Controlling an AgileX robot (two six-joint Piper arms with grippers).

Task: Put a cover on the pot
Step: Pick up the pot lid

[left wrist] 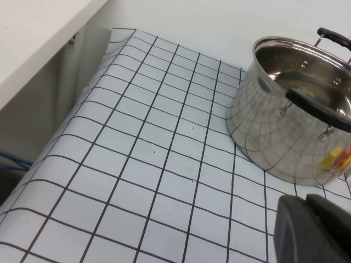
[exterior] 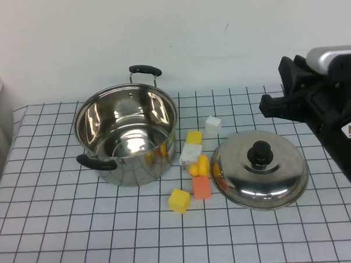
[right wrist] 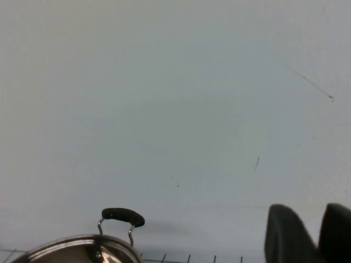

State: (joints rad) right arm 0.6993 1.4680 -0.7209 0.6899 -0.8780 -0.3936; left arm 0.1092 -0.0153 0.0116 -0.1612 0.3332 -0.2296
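The pot (exterior: 128,133) is large, shiny steel with two black handles, open and empty, at the table's left centre. It also shows in the left wrist view (left wrist: 290,115) and its far handle shows in the right wrist view (right wrist: 123,216). The domed steel lid (exterior: 260,170) with a black knob lies on the table to the pot's right. My right gripper (exterior: 288,68) (right wrist: 318,219) is raised high above the lid, facing the wall, slightly open and empty. My left gripper (left wrist: 310,205) is shut and empty, low over the table left of the pot, outside the high view.
Several small blocks lie between pot and lid: a white one (exterior: 213,124), a yellow one (exterior: 179,200), an orange one (exterior: 201,188). A white checked cloth (exterior: 64,241) covers the table. A white wall stands behind. A white shelf edge (left wrist: 33,33) is at the far left.
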